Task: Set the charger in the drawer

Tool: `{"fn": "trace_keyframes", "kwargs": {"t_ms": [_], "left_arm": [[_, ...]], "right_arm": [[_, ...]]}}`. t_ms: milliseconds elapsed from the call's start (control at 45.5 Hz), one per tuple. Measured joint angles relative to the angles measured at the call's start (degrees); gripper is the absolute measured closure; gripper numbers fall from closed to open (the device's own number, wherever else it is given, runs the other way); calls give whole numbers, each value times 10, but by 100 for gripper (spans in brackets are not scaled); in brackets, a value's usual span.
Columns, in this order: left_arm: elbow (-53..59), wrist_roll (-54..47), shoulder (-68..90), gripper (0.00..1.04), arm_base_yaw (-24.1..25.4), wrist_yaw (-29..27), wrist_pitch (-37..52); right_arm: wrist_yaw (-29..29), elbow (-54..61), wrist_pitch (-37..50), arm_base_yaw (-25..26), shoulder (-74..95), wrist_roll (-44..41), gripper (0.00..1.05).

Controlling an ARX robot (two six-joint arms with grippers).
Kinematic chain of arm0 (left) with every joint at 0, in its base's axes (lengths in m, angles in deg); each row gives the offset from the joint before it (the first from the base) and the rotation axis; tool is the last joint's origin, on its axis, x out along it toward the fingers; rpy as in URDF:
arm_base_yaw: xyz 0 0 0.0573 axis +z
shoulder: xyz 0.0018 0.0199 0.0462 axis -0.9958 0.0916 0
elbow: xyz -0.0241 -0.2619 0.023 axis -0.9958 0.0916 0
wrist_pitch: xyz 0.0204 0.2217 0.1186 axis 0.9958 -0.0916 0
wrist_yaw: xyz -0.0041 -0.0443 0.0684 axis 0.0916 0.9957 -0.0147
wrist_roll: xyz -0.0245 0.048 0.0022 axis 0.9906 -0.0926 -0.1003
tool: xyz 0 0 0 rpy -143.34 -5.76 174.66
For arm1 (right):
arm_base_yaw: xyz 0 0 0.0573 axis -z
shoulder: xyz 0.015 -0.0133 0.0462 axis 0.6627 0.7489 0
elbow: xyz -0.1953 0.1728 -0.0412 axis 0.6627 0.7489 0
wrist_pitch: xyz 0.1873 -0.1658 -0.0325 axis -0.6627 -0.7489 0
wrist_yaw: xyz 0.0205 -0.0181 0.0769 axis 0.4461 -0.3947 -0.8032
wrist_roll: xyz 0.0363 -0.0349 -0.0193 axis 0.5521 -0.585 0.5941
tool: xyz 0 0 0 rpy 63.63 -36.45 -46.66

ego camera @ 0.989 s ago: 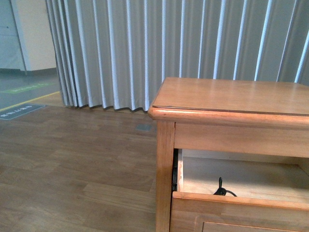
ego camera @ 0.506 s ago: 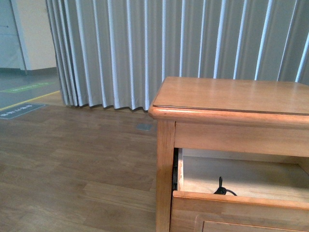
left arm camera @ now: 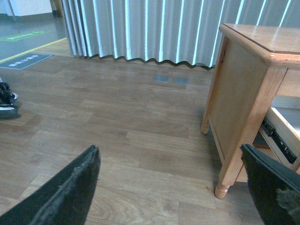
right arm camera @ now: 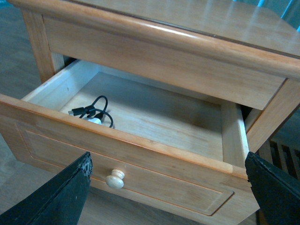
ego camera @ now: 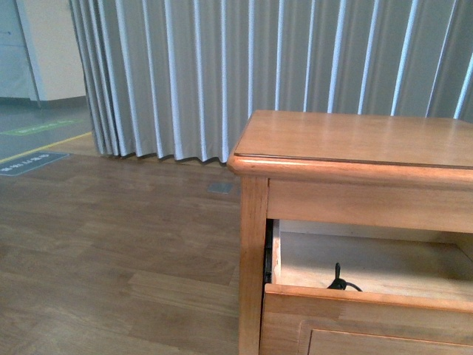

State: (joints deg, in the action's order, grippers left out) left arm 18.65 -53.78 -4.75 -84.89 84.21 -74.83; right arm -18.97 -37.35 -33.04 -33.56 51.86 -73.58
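The honey-coloured cabinet's top drawer (right arm camera: 154,180) stands pulled open, with a recessed panel front and a round knob (right arm camera: 115,178). The charger (right arm camera: 95,120) lies inside near the drawer's front corner; only a bit of white shows behind the front board, with its black cable (right arm camera: 92,110) looped beside it. In the front view the drawer (ego camera: 369,307) is open and the cable end (ego camera: 339,280) sticks up. My right gripper (right arm camera: 166,187) is open and empty, in front of the drawer's face. My left gripper (left arm camera: 168,187) is open and empty, over the floor beside the cabinet.
The cabinet's top (ego camera: 355,140) overhangs the open drawer. A cabinet leg (left arm camera: 222,187) and the drawer's slide rail (left arm camera: 279,140) show in the left wrist view. Grey curtains (ego camera: 222,74) hang behind. A shoe (left arm camera: 7,98) lies on the wooden floor (left arm camera: 117,131).
The front view has shifted slightly: the cabinet sits a little higher in frame. The drawer and the cable in it have not moved.
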Motion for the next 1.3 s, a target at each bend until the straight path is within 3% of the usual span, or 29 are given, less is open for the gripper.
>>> {"fn": "trace_keyframes", "kwargs": {"t_ms": [44,396,682,902,1297], "left_arm": [[0,-1,0,5,0,0,0],[0,-1,0,6,0,0,0],[0,-1,0,6,0,0,0],[0,-1,0,6,0,0,0],[0,-1,0,6,0,0,0]], "right_arm": [[12,-7,21,-10,40,-4,8],[84,-57,170,-57,377,-6,8],[110,-95,209,-77,473,7,8],[145,-153,238,-121,534,21,8],[207,-307,280,-177,683,48,8]]}}
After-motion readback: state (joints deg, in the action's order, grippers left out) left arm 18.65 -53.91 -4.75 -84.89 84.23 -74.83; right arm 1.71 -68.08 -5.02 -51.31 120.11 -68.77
